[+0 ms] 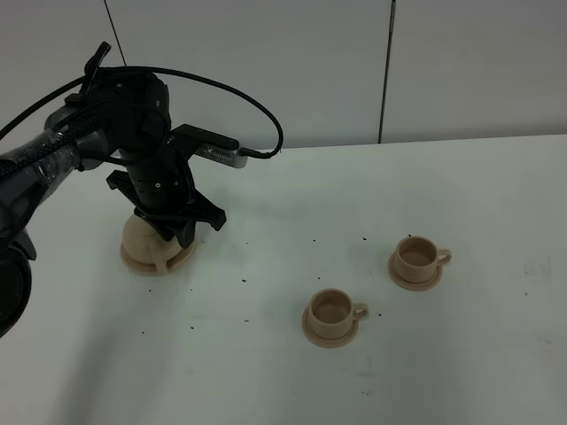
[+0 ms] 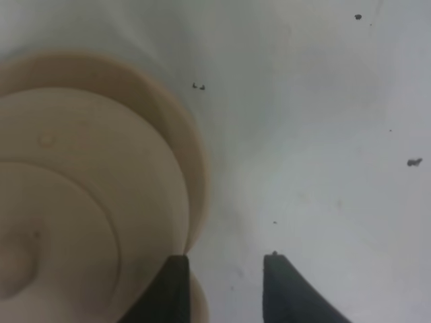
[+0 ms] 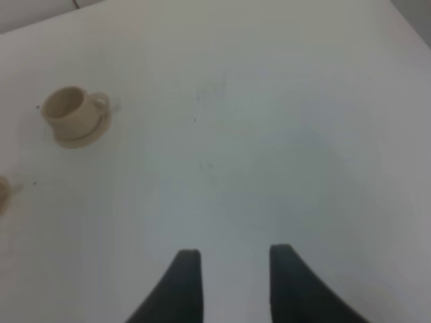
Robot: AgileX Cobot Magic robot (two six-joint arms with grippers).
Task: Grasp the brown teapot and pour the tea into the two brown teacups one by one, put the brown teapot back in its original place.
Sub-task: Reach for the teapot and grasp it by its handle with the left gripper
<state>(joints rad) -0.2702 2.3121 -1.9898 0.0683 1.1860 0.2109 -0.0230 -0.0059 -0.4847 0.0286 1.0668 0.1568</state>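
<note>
The brown teapot [image 1: 137, 239] stands on its wide saucer [image 1: 143, 264] at the left of the table, mostly hidden under my left arm. My left gripper [image 1: 177, 235] hangs low over the pot's right side. In the left wrist view the lid and body [image 2: 81, 202] fill the left of the frame, and the gripper [image 2: 225, 289] is open with a beige bit, perhaps the handle [image 2: 196, 304], beside one finger. The two brown teacups stand on saucers, one at the middle [image 1: 334, 308] and one right of it [image 1: 417, 257]. No tea shows clearly. My right gripper [image 3: 232, 282] is open over bare table.
The white table [image 1: 461, 195] carries small dark specks around the pot and cups. One cup on its saucer [image 3: 71, 113] shows far off in the right wrist view. A grey panelled wall stands behind the table.
</note>
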